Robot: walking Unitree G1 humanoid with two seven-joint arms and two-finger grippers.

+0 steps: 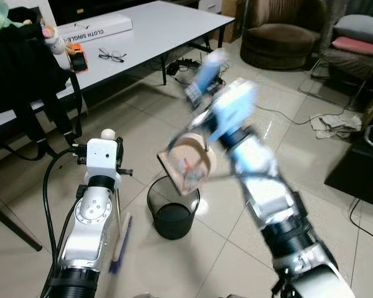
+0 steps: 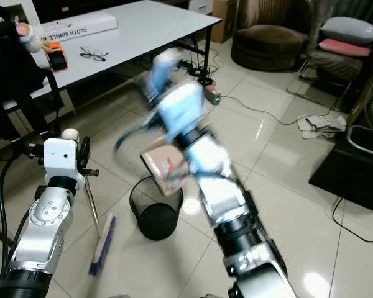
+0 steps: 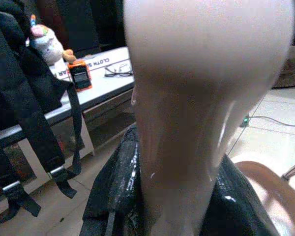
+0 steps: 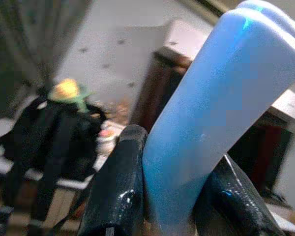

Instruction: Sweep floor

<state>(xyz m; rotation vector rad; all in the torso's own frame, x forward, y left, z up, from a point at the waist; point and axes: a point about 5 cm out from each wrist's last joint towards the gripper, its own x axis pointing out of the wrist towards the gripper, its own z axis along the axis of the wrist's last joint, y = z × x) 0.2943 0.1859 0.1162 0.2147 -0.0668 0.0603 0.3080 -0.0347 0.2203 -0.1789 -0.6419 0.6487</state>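
A broom stands upright on the tiled floor, its blue-bristled head (image 2: pixel 102 246) to the left of a black bin (image 1: pixel 173 210). My left gripper (image 3: pixel 177 201) is shut on the broom's pale handle (image 3: pixel 187 123), whose round top (image 1: pixel 107 133) shows above my left wrist. A tan dustpan (image 1: pixel 188 164) hangs tilted over the bin's mouth. Its blue handle (image 4: pixel 211 103) is clamped between the black fingers (image 4: pixel 119 191) of my right gripper (image 4: pixel 179 201), which is shut on it. The right arm (image 1: pixel 261 180) is blurred.
A white table (image 1: pixel 168 25) at the back left carries glasses (image 1: pixel 112 56), an orange device (image 1: pixel 79 60) and a long box. A black backpack (image 1: pixel 18 74) hangs at the left. Beyond are a brown armchair (image 1: pixel 280 34), floor cables, a crumpled cloth (image 1: pixel 336 124) and black furniture (image 1: pixel 360 164).
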